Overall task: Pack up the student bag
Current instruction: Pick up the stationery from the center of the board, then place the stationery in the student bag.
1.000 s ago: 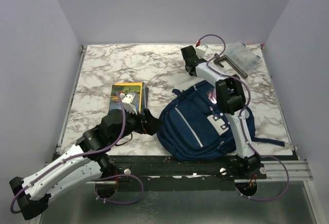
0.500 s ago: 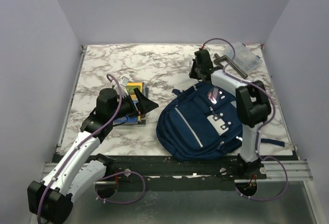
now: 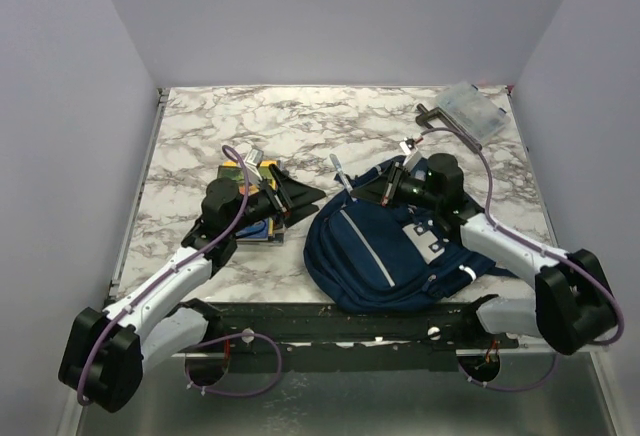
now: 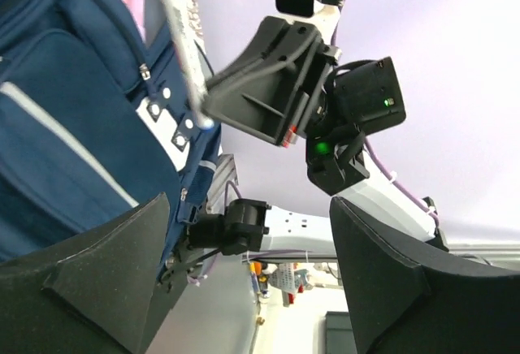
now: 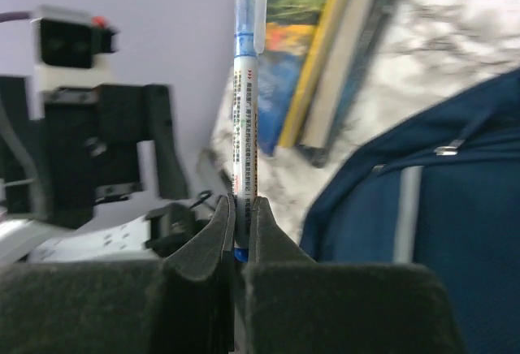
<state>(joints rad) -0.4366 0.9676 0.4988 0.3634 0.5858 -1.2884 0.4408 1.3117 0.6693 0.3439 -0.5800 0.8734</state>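
Right tool (image 5: 241, 208) pinches the pen (image 5: 246, 86) by one end, probably to slip it into the student bag (image 3: 375, 256); left tool (image 4: 250, 204) gapes wide

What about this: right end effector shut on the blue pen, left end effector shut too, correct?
No. The left end effector is open, nothing between its fingers, as the left wrist view shows. The right end effector is shut on the blue pen.

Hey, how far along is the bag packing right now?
Early: nothing visibly packed, though the inside of the student bag is hidden. In hand: right gripper clamps a pen near it. Remaining: the books on the table, by the open left gripper.
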